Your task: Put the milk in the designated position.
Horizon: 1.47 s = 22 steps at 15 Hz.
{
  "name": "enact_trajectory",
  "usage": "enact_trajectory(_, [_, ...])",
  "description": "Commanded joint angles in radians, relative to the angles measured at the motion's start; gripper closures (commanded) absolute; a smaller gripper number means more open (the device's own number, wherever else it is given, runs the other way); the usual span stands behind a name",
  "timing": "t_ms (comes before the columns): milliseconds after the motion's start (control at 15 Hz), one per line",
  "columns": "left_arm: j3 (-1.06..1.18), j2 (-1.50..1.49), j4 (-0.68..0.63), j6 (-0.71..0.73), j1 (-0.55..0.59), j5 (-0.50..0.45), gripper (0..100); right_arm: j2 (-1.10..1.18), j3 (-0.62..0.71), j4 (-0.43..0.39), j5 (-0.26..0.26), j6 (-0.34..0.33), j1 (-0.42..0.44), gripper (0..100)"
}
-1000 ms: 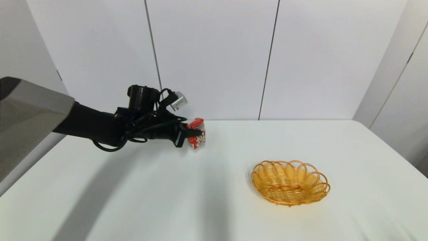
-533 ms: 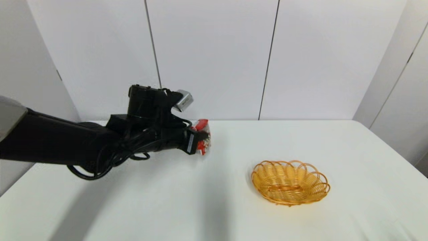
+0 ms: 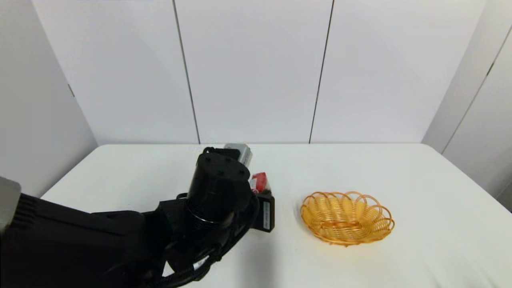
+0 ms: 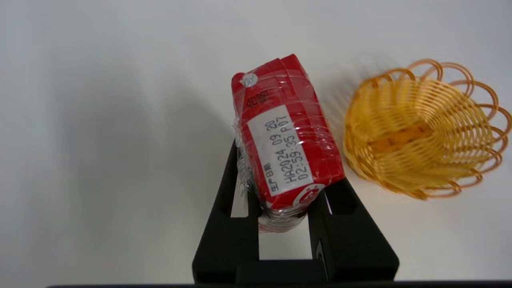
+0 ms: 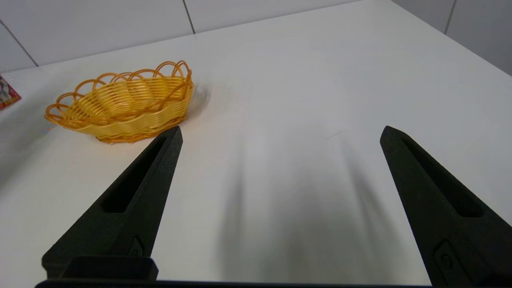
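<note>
The milk (image 4: pixel 286 132), a small red-topped carton wrapped in clear film, is held above the white table with my left gripper (image 4: pixel 286 172) shut on its sides. In the head view the milk (image 3: pixel 259 182) shows only as a red patch behind the bulky left wrist, and one black finger (image 3: pixel 266 212) hangs below it. The carton hovers just left of the orange woven basket (image 3: pixel 347 218), which holds nothing. My right gripper (image 5: pixel 282 130) is open low over the table on the right, with the basket (image 5: pixel 120 104) ahead of it and a corner of the milk (image 5: pixel 8 94) at the picture's edge.
The left arm (image 3: pixel 100 240) fills the near left of the head view and hides the table beneath it. The table's (image 3: pixel 420 168) far edge meets white wall panels. Its right edge runs well away from the basket's side.
My left arm has swung from the far left of the table toward the middle, carrying the milk closer to the basket. The wrist has turned to face downward. The basket has not moved.
</note>
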Motion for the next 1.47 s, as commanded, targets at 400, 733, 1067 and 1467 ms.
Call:
enact_trajectory(400, [-0.002,0.162,-0.08,-0.046,-0.075,0.031,100,0.001,0.0,0.0,0.0,0.001,-0.001,0])
enact_trajectory(733, [-0.044,0.193,-0.085,-0.037,-0.076,0.086,0,0.001,0.0,0.0,0.0,0.001,0.001,0])
enact_trajectory(1067, [-0.047,0.195,-0.085,-0.034,-0.075,0.097,0,0.001,0.0,0.0,0.0,0.001,-0.001,0])
enact_trajectory(1467, [-0.041,0.169,-0.08,-0.034,-0.075,0.097,0,0.001,0.0,0.0,0.0,0.001,-0.001,0])
